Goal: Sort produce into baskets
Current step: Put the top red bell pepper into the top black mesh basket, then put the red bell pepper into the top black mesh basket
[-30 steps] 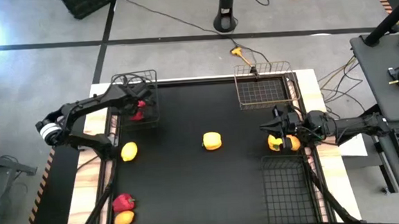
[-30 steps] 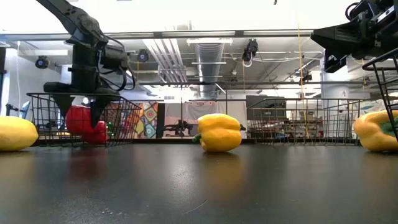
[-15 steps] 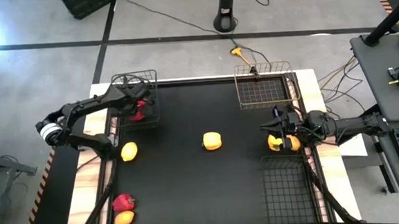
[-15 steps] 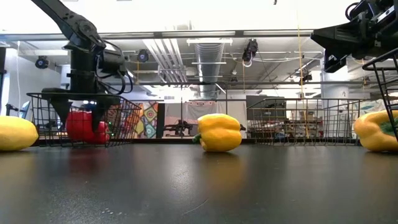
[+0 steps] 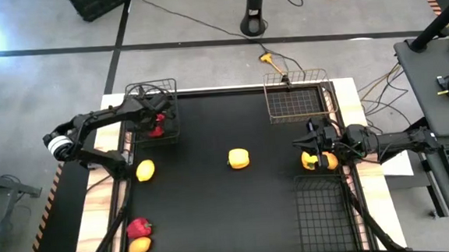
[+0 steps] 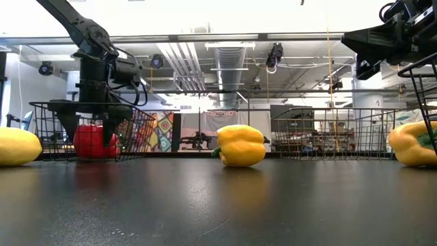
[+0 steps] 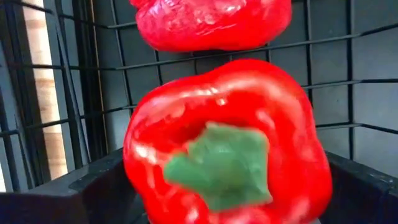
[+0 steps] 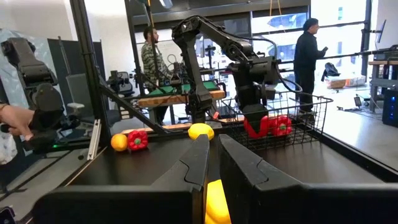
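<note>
My left gripper is inside the black wire basket at the far left, shut on a red bell pepper. A second red pepper lies on the basket floor just beyond it. My right gripper is shut and empty. It hovers high over a yellow bell pepper and an orange-yellow fruit that lie on the table at the right. Another yellow pepper lies at the table's middle. My left gripper pinches the red pepper between its two fingers, one on each side of its body. The fingers come from above, pointing down, and the green stem cap faces up toward the wrist. The pepper sits low inside the basket. I cannot tell whether it touches the floor.
A tan wire basket stands at the far right and a black wire basket at the near right. An orange-yellow fruit lies at the left. A red pepper and a fruit lie at the near left. People stand beyond the table.
My left gripper has gone down a little with the red pepper, deeper into the far-left black basket, next to the pepper lying there.
</note>
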